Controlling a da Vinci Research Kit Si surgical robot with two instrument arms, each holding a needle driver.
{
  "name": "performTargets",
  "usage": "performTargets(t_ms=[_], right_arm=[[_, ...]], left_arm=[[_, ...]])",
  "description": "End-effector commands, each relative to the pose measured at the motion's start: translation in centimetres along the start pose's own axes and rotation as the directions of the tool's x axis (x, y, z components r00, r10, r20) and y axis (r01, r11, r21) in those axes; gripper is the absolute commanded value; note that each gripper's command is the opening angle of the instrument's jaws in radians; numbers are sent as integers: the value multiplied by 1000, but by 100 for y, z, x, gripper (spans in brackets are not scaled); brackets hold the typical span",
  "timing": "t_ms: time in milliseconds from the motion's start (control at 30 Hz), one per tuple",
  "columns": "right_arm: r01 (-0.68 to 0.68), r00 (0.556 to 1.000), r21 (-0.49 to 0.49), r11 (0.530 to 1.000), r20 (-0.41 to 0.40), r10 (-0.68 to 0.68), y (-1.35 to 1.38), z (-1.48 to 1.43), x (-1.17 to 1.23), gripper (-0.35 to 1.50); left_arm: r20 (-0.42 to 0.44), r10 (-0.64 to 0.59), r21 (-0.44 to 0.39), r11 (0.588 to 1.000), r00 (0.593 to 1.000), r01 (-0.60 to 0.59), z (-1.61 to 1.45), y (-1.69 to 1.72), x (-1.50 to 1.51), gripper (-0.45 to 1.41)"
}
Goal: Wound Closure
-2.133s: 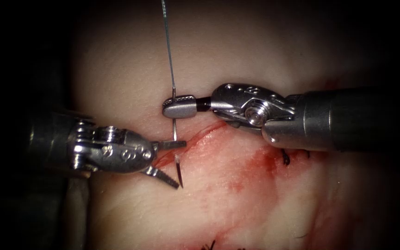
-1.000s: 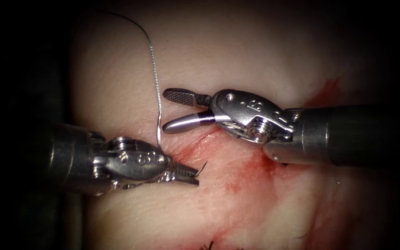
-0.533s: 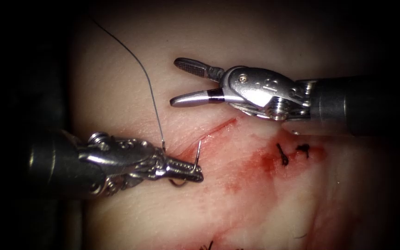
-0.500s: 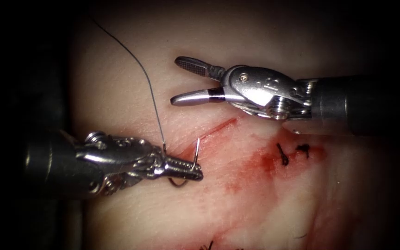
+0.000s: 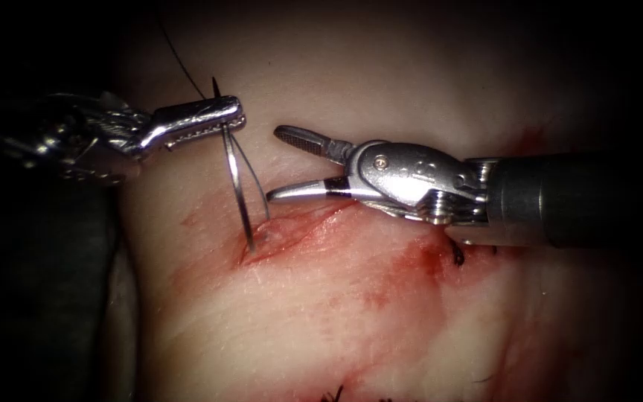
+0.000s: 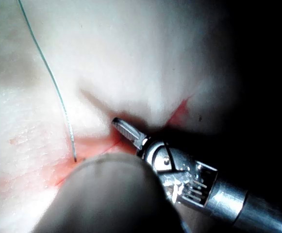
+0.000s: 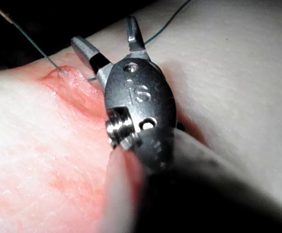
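Endoscope view: left hand (image 5: 234, 119) is up and left of the cut (image 5: 292, 231), clamped on the needle (image 5: 225, 123) near its tip end. The sharp tip pokes just above the jaws. Needle is clear of the tissue (image 5: 381, 320), held off it.

The needle's body and a strand of thread (image 5: 241, 190) run from the left hand down toward the left end of the cut, and thread enters the tissue there. Another dark strand leads from the jaws up and left into the dark.

Right hand (image 5: 280, 164) sits just right of the needle and thread, above the cut. Jaws spread wide, holding nothing, lower jaw close over the cut's upper edge, not touching the thread as far as I can tell. Its shaft lies over the right stretch of the cut.

Red fluid (image 5: 403, 272) stains the tissue along and below the cut. Short dark thread ends (image 5: 458, 257) stick up just under the right tool's wrist. More dark ends (image 5: 334, 394) show at the bottom edge of the endoscope view.

Left wrist view: thread (image 6: 58, 92) drops in a curve into the tissue at a red patch. The right hand's upper jaw and wrist (image 6: 165, 158) sit close beside it.

Right wrist view: right hand (image 7: 109, 36) gaping, empty. Thread (image 7: 39, 51) goes into the raised red lip of the cut (image 7: 68, 82) just beside its jaw tip.
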Motion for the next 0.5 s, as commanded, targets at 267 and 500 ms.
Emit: performTargets(t_ms=[267, 500], right_arm=[[-120, 993, 105, 987, 2, 120, -7, 44, 7, -35], [-149, 989, 272, 951, 31, 146, -28, 57, 13, -35]], left_arm=[[2, -101, -59, 993, 995, 101, 3, -6, 3, -45], [8, -104, -66, 992, 995, 104, 5, -5, 3, -45]])
